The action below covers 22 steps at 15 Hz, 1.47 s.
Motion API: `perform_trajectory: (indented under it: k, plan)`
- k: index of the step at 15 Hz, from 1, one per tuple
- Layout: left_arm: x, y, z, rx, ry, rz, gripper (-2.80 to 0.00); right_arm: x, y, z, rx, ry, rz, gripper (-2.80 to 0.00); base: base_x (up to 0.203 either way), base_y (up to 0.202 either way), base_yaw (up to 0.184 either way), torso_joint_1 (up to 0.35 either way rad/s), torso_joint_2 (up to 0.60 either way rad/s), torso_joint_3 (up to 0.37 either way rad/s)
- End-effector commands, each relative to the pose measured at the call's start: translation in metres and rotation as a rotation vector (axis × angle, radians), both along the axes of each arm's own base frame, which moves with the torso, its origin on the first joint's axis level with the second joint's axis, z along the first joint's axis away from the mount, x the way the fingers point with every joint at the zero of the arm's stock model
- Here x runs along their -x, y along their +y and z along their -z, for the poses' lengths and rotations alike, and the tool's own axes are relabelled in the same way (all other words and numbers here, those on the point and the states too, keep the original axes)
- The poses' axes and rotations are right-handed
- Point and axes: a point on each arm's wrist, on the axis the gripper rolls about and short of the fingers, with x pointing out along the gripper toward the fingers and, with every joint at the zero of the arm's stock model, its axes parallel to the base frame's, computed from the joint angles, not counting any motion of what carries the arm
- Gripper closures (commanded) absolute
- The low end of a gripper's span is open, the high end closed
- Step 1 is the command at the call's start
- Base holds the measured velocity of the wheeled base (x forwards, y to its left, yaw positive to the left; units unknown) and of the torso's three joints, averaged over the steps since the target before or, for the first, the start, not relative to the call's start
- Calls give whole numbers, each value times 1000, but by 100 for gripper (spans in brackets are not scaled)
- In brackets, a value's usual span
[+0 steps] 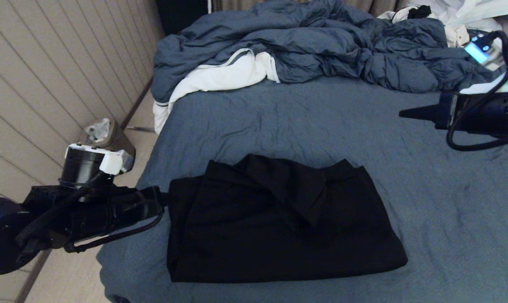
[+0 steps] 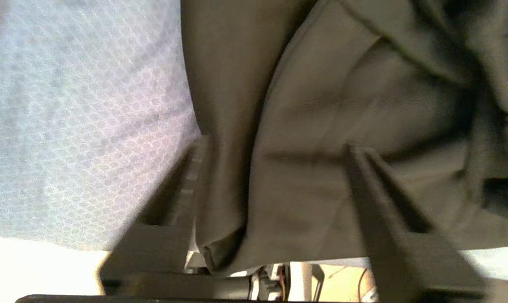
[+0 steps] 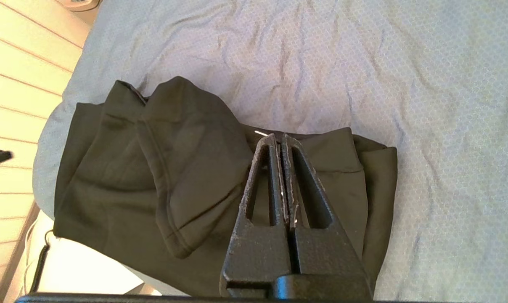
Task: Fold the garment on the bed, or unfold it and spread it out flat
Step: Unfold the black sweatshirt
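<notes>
The garment (image 1: 279,223), a black hooded sweatshirt, lies folded into a compact rectangle near the front edge of the bed (image 1: 300,118). My left gripper (image 1: 165,200) is at the garment's left edge. In the left wrist view its fingers (image 2: 191,176) stand wide apart, open, with the edge of the black fabric (image 2: 321,105) lying loose between them. My right gripper (image 1: 402,112) hovers high at the right, away from the garment, shut and empty. In the right wrist view the gripper (image 3: 279,136) shows pressed together above the garment (image 3: 153,176).
A rumpled blue-grey duvet (image 1: 321,46) with white lining (image 1: 220,75) fills the back of the bed. White clothing (image 1: 468,12) lies at the back right. A small bin (image 1: 104,132) stands on the floor by the panelled wall on the left. Bare sheet (image 1: 447,202) lies right of the garment.
</notes>
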Motion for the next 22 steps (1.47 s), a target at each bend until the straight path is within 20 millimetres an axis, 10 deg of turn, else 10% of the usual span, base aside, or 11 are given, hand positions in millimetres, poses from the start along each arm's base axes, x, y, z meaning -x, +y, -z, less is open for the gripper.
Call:
perform_trajectory:
  k: [1, 4, 12, 22]
  plan:
    - [13, 5, -13, 20, -40, -2, 0, 0, 1, 0, 0, 0, -6, 0, 0, 0, 0, 0, 0, 0]
    - [27, 7, -11, 32, -39, 20, 0, -1, 8, 6, -3, 24, -36, 0, 0, 0, 0, 0, 0, 0]
    - [40, 8, -4, 110, -116, 40, 0, -10, 124, 83, 162, 257, -251, 0, 0, 0, 0, 0, 0, 0]
    - [41, 8, 2, 144, -74, 22, 0, 36, 144, 155, 411, 407, -164, 0, 0, 0, 0, 0, 0, 0]
